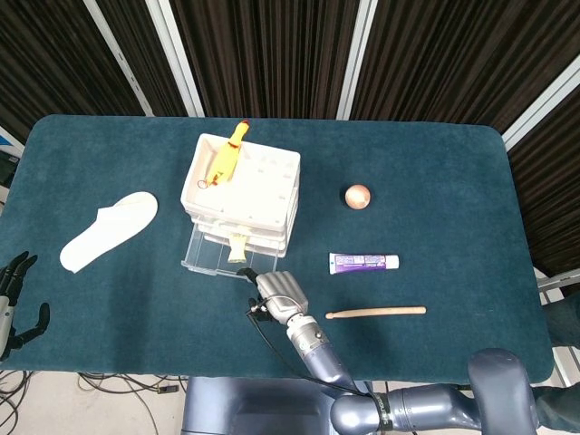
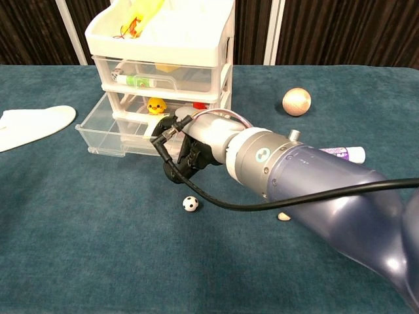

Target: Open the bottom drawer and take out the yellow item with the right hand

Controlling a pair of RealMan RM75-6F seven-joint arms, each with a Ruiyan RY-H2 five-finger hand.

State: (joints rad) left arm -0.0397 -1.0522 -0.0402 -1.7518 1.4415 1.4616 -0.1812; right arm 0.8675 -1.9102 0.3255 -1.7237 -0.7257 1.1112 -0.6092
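Note:
The white two-drawer unit [image 1: 243, 190] [image 2: 163, 39] stands left of the table's centre. Its clear bottom drawer [image 1: 213, 256] [image 2: 108, 134] is pulled well out toward me. A small yellow duck [image 1: 237, 246] [image 2: 155, 105] sits inside it, near the middle and close to the unit. My right hand [image 1: 279, 294] [image 2: 190, 147] has its fingers curled on the drawer's front right corner, below and to the right of the duck. At the table's near left edge my left hand [image 1: 14, 304] hovers with fingers spread, holding nothing.
A yellow rubber chicken [image 1: 227, 159] lies on top of the unit. A white slipper [image 1: 109, 229] lies to the left. A wooden ball [image 1: 357, 196], a purple tube [image 1: 363, 263] and a wooden stick [image 1: 376, 313] lie to the right. A tiny soccer ball [image 2: 190, 203] sits under my right hand.

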